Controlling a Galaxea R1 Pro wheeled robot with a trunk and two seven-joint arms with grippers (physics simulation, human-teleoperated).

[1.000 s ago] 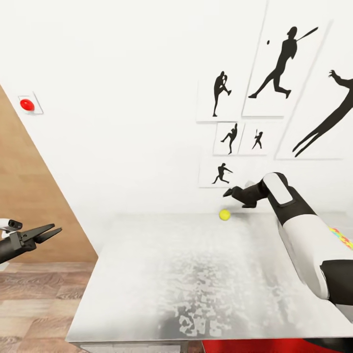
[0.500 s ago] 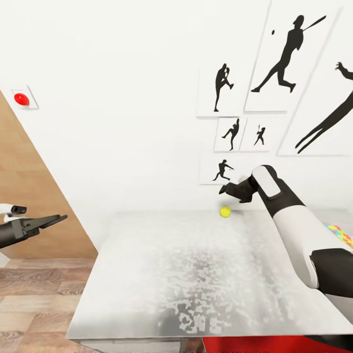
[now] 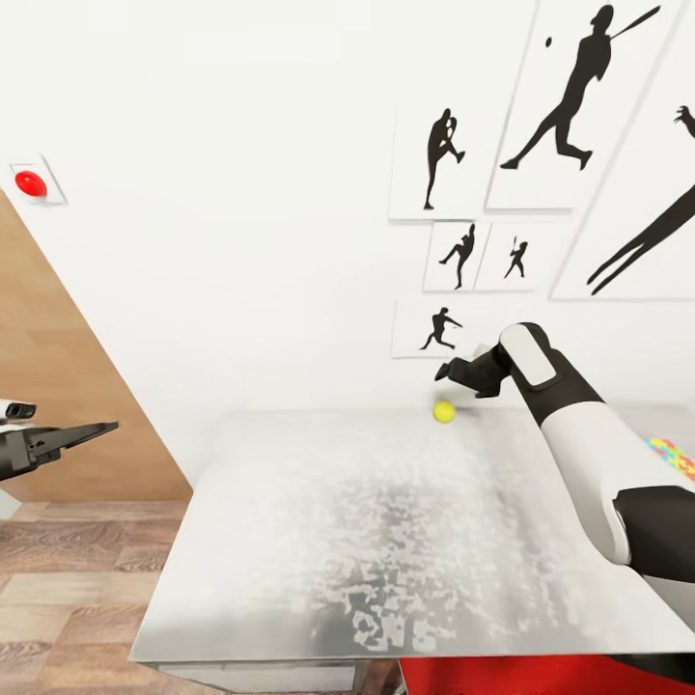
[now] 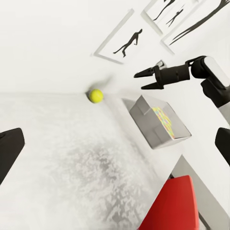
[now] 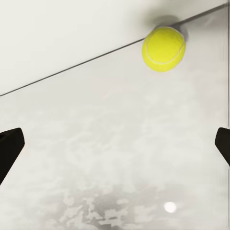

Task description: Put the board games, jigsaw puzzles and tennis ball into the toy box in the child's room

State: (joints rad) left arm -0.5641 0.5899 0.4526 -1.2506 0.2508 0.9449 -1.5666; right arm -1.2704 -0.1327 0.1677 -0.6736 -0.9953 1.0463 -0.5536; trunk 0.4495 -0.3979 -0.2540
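- The right gripper (image 3: 446,371) hovers with fingers spread wide and empty, just above the tennis ball (image 3: 444,411).
- The ball rests on the pale worktop (image 3: 367,541), against the back wall.
- The toy box (image 4: 158,122) holds a jigsaw puzzle (image 4: 164,121).
- The left gripper (image 3: 92,430) hangs beside the worktop, fingers spread wide, holding nothing.

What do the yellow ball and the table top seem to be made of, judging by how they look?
The tennis ball looks like felt: matte yellow-green, with a pale curved seam line, no shine. The table top looks hard and smooth, maybe laminate or painted board: pale white-grey with a mottled, slightly glossy patch. The toy box seems to be opaque grey plastic; colourful contents show through its open top.
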